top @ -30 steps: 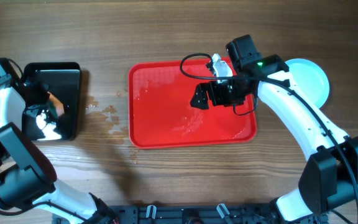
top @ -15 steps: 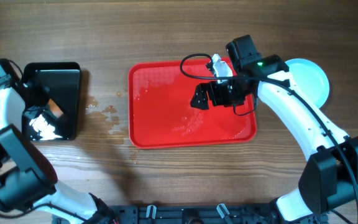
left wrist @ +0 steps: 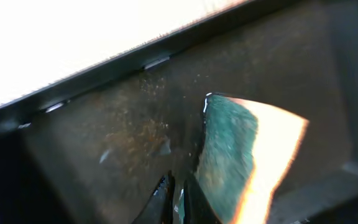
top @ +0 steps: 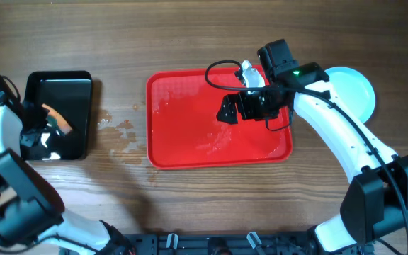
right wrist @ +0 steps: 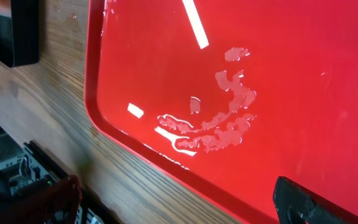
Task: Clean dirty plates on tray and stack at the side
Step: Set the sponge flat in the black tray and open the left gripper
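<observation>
The red tray (top: 183, 145) lies mid-table, wet, with no plates on it; its wet floor fills the right wrist view (right wrist: 278, 74). The pale blue plates (top: 354, 88) sit to the right of the tray, partly hidden by my right arm. My right gripper (top: 227, 111) hovers over the tray's right half, open and empty; both black fingers show in the right wrist view. My left gripper (top: 35, 122) is inside the black bin (top: 55, 78). Its fingers (left wrist: 178, 198) are pinched on the edge of a green and orange sponge (left wrist: 235, 143).
Water drops lie on the wood between the bin and the tray (top: 119, 127). Puddles sit on the tray floor (right wrist: 222, 121). The bin's wet floor gives bright glare (top: 48, 142). The tray's front rim and the table edge show in the right wrist view (right wrist: 142, 149).
My left gripper has moved toward me and slightly left inside the bin, and the sponge moved with it. The right arm and the tray have not moved.
</observation>
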Robot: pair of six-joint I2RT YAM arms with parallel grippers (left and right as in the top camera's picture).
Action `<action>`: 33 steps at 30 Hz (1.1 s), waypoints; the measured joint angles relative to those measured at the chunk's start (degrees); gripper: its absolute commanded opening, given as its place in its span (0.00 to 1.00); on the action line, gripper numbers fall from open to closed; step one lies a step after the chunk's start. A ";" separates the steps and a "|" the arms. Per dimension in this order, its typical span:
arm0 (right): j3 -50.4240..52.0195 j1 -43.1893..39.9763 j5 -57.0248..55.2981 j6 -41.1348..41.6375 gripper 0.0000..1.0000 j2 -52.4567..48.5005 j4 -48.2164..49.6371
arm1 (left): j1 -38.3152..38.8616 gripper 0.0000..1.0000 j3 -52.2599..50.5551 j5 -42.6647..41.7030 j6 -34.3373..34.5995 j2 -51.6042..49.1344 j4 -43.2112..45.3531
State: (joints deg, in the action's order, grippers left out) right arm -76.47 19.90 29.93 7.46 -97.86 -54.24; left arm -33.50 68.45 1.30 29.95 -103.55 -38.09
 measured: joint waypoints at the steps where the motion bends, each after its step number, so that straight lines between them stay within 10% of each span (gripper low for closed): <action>1: 0.00 0.00 0.00 0.00 0.99 0.00 0.00 | 0.00 0.04 -0.13 -0.57 0.00 -0.83 0.46; 33: 0.00 0.00 0.00 0.90 1.00 0.00 -0.17 | 4.07 0.04 -0.81 -14.03 -2.93 -4.68 14.10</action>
State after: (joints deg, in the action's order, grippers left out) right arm -76.47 19.90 29.93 8.36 -97.86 -54.41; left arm -29.43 67.64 -12.73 27.03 -108.22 -23.99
